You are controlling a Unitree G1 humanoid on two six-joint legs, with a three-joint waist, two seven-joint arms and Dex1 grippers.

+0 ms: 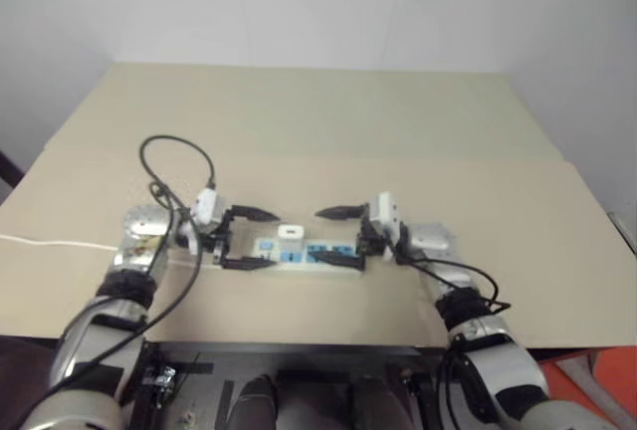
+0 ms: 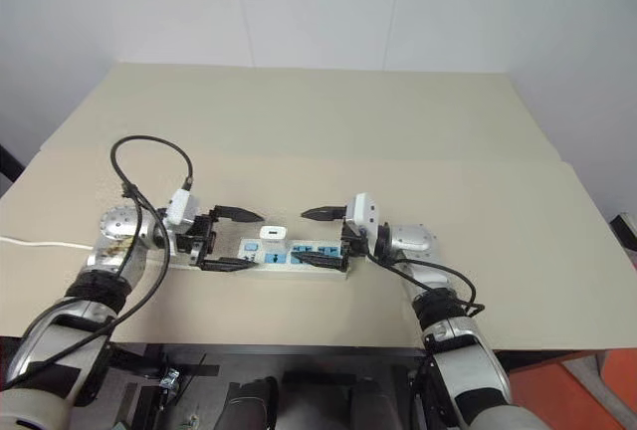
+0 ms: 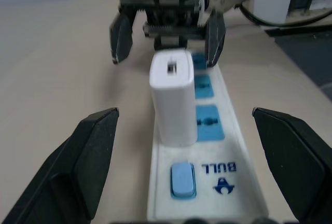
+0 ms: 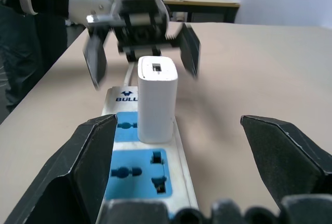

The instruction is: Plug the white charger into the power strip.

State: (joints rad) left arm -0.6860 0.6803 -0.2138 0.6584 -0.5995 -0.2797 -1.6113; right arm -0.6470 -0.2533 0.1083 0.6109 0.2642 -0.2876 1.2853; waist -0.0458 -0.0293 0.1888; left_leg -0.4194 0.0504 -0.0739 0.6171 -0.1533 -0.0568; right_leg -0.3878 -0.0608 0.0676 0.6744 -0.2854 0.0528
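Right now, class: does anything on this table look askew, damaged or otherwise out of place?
Nothing stands out. The white charger stands upright in the power strip, which lies flat on the table. Both grippers, left and right, are open and clear of it.

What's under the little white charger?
The charger stands upright on the power strip, on the socket nearest the blue switch. Two more blue sockets show beyond it. The socket under it and the charger's prongs are covered, so they can't be seen.

One charger (image 3: pixel 173 97) is standing in one strip (image 3: pixel 228 146) (blue sockets on its face), two grippers (image 1: pixel 247 239) (image 1: pixel 340 237) are flanking it, one table (image 1: pixel 328 121) is carrying all.
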